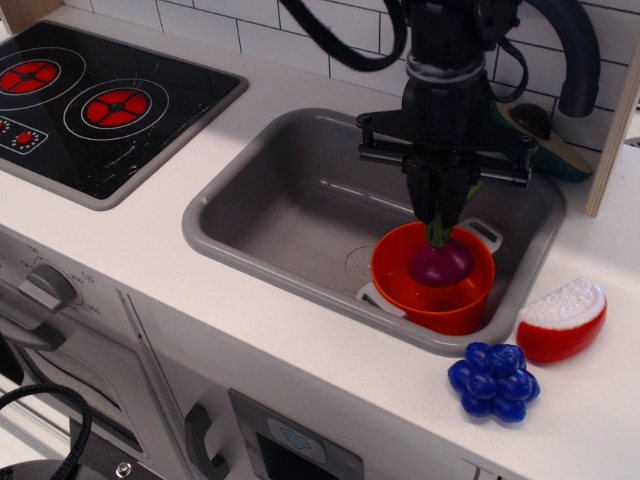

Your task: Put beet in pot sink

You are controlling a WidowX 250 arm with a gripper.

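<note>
The magenta beet (442,264) hangs inside the mouth of the orange pot (432,278), which stands in the front right part of the grey sink (290,205). My gripper (440,222) is straight above the pot and is shut on the beet's green leaf stalks. The bulb sits below the pot's rim. I cannot tell whether it touches the pot's bottom.
A blue grape cluster (494,381) and a red-and-white wedge (562,319) lie on the white counter to the right of the sink. A black stovetop (90,100) is at the left. A dark faucet (570,50) and an avocado half (535,135) stand behind the sink.
</note>
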